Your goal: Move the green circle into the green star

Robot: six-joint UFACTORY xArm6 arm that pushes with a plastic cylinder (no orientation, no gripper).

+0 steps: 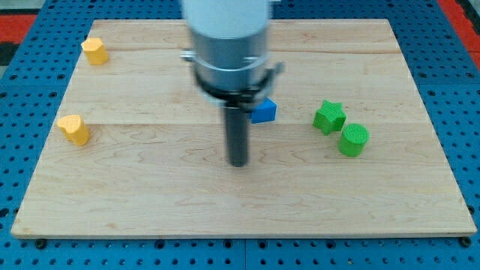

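The green circle [353, 139] stands on the wooden board at the view's right. The green star [329, 117] sits just up and left of it, the two nearly touching. My tip [238, 163] rests on the board near the middle, well to the left of both green blocks and apart from them. The arm's grey body hangs above the tip and hides the board behind it.
A blue block [263, 112] sits just up and right of my tip, partly behind the rod. A yellow block [95, 51] is at the view's top left and another yellow block [74, 129] at the left. The wooden board [150, 202] lies on a blue pegboard.
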